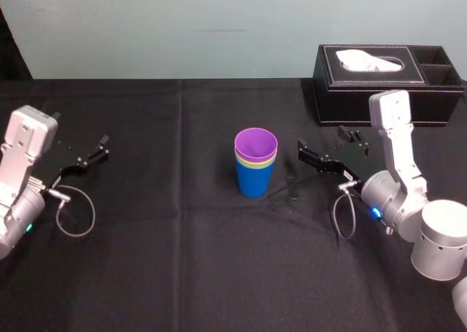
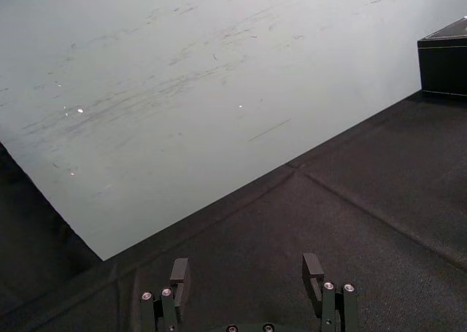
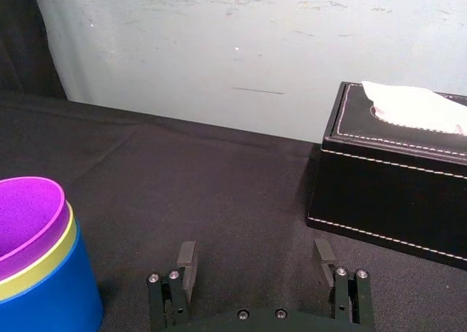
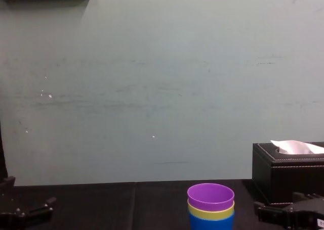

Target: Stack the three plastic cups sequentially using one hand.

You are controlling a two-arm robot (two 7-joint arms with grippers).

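In the head view the three plastic cups stand nested in one pile at the centre of the frame, on the black table (image 1: 182, 259). The blue cup (image 1: 255, 180) is at the bottom, the yellow-green cup (image 1: 255, 162) shows as a thin band above it, and the purple cup (image 1: 256, 143) is on top. The right hand (image 1: 322, 144) is just right of the pile, near it but not touching, with its fingers spread and nothing between them. The left hand (image 1: 98, 148) is parked at the left edge, well apart. A black tissue box (image 1: 387, 76) sits at the upper right.

In the left wrist view the left hand (image 2: 246, 273) is open over bare cloth.

In the right wrist view the right hand (image 3: 254, 259) has its two fingers wide apart and empty. The pile is in the lower left corner, beside the hand, not between the fingers.

In the chest view the pile is at the bottom centre and stands upright.

The stacking appears to be done. The cups look light, thin-walled and smooth – stiff enough to pinch, but easy to tip or slide on the cloth. If the pile must be moved, the blue wall low down seems the safest place to hold – a grip on the purple rim may lift only that cup.
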